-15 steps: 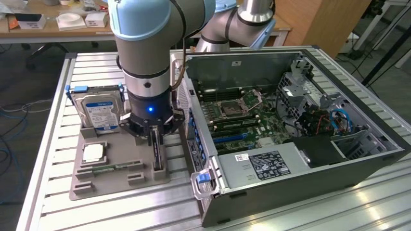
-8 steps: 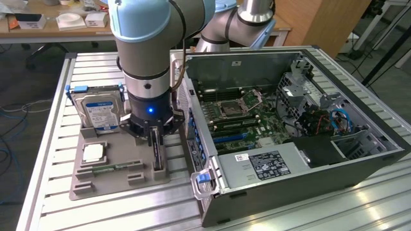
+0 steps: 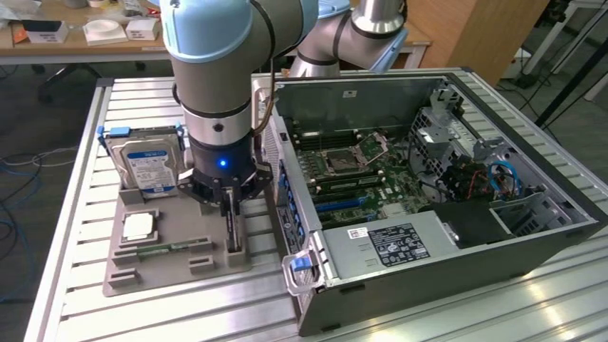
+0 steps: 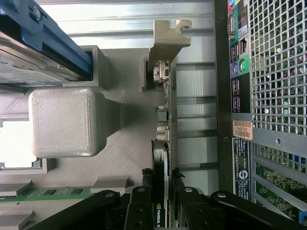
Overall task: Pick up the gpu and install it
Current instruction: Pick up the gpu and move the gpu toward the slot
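The gripper (image 4: 161, 194) is straddling the gpu (image 4: 163, 120), which is standing edgewise in the holder (image 3: 181, 274), bracket end farthest away. The gripper is clamping it.

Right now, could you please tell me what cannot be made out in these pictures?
- gpu: exterior view, end effector covers its top; wrist view, edge-on, faces hidden.
- hard drive: wrist view, cut off by frame edge.
- motherboard slots: exterior view, too small to tell apart.
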`<state>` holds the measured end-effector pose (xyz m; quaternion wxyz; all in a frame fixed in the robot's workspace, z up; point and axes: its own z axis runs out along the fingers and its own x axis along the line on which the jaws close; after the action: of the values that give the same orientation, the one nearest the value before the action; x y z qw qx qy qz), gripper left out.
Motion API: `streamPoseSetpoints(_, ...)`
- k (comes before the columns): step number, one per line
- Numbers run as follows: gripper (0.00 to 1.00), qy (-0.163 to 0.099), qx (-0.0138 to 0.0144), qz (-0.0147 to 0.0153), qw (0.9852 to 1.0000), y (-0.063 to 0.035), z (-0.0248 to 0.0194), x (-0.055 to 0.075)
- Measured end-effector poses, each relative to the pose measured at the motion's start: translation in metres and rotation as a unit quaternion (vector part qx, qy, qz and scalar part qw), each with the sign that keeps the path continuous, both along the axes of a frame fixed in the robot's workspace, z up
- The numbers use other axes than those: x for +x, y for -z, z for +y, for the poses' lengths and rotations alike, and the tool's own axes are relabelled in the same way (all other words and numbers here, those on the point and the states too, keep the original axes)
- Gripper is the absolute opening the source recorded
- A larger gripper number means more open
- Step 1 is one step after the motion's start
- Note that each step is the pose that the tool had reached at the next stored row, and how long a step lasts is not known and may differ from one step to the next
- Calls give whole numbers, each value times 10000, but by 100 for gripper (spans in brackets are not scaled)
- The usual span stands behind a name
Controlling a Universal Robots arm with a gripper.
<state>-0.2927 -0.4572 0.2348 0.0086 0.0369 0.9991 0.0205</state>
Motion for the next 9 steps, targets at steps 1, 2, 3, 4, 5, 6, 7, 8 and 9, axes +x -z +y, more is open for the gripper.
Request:
streamPoseSetpoints(1, 26, 0, 0, 0, 10000, 0, 0, 0)
streamPoseSetpoints(2, 26, 0, 0, 0, 10000, 0, 0, 0)
streamPoseSetpoints(3, 26, 0, 0, 0, 10000, 0, 0, 0)
streamPoseSetpoints(4, 26, 0, 0, 0, 10000, 0, 0, 0)
streamPoseSetpoints(5, 26, 0, 0, 0, 10000, 0, 0, 0)
streamPoseSetpoints(6, 26, 0, 0, 0, 10000, 0, 0, 0)
streamPoseSetpoints(7, 26, 0, 0, 0, 10000, 0, 0, 0)
streamPoseSetpoints(8, 26, 0, 0, 0, 10000, 0, 0, 0)
streamPoseSetpoints(9, 26, 0, 0, 0, 10000, 0, 0, 0)
